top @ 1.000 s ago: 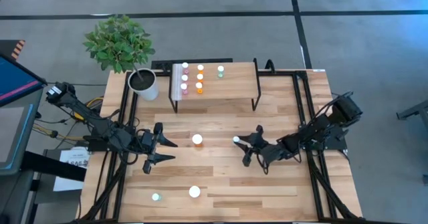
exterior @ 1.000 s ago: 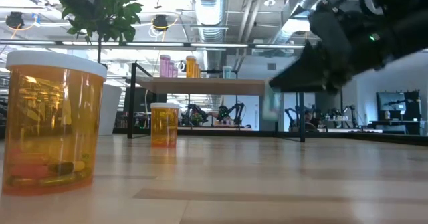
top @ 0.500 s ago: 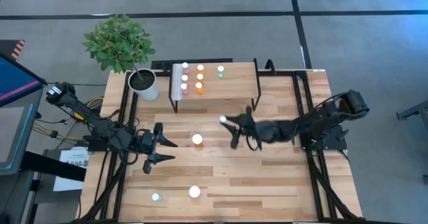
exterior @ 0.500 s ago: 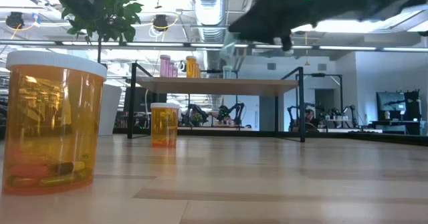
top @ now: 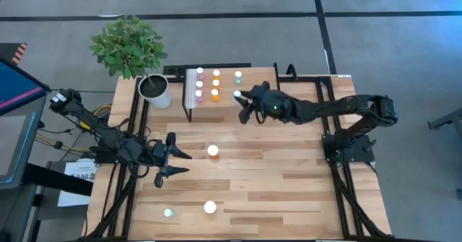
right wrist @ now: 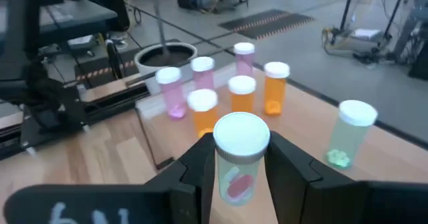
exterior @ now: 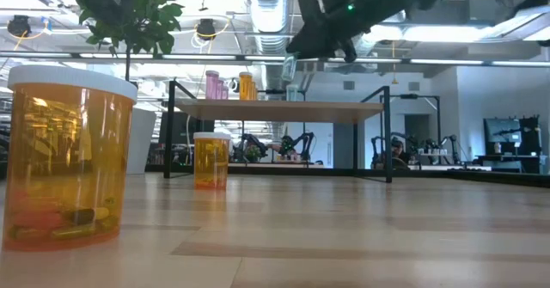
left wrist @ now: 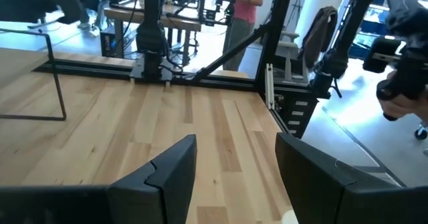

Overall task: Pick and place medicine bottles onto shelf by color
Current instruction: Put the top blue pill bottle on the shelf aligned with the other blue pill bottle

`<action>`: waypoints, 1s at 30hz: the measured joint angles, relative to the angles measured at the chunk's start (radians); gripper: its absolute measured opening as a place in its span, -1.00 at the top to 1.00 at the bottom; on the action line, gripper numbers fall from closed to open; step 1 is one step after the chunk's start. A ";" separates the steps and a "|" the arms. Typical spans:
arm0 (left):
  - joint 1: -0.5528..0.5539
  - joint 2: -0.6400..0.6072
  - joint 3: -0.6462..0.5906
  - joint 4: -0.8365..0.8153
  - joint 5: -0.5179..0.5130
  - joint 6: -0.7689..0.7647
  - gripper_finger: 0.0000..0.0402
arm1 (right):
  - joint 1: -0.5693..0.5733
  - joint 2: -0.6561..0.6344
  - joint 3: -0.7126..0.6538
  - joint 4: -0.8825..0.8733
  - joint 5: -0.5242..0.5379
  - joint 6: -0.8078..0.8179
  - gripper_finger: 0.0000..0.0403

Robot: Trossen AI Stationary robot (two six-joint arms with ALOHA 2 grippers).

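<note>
My right gripper hovers over the shelf, shut on a small teal-green bottle with a white cap. The bottle hangs above the shelf top, near a teal bottle that stands there. Three pink bottles and three orange bottles also stand upright on the shelf in rows. Two large orange bottles and a small teal one stand on the tabletop. My left gripper waits open at the table's left, with nothing between its fingers. My right gripper pinches the bottle's body just below the cap between its two fingers. The fingers come nearly level from the table's right side. The bottle stands upright, lifted clear above the shelf top.
A white pot with a leafy plant stands at the shelf's left end. Black frame rails run along both sides of the table. Bare shelf top lies to the right of the teal bottle.
My right gripper has risen from the table's middle and swung toward the far edge and the left, carrying the teal-green bottle upright to a place above the shelf.
</note>
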 joint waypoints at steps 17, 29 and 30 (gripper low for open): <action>0.000 0.000 0.000 0.004 -0.032 0.013 0.04 | -0.150 0.008 0.055 -0.123 -0.132 0.082 0.37; 0.000 0.000 0.000 0.004 -0.033 0.013 0.04 | -0.156 0.008 0.055 -0.123 -0.157 0.050 0.35; 0.000 0.000 0.000 0.004 -0.033 0.013 0.04 | -0.159 0.008 0.055 -0.123 -0.157 0.049 0.34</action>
